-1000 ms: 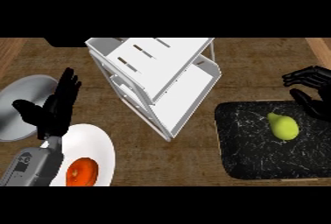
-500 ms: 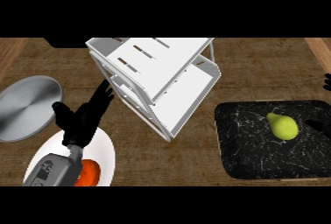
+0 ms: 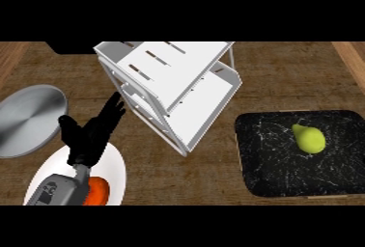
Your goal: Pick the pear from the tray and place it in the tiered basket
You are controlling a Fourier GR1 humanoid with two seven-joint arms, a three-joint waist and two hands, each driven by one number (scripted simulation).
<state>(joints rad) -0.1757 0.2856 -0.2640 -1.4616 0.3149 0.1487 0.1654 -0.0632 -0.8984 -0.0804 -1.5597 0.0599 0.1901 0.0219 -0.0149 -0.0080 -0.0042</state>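
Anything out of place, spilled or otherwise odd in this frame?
Nothing looks spilled or damaged. The pear lies on the black tray, untouched. One oddity: the left robot hand, the only one in view, hangs open by the white plate, on the far side of the tiered basket from the pear.

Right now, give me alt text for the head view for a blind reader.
A yellow-green pear lies on a black tray at the right, beside a white tiered basket. The open left hand hovers over a white plate at lower left; the right hand is out of view.
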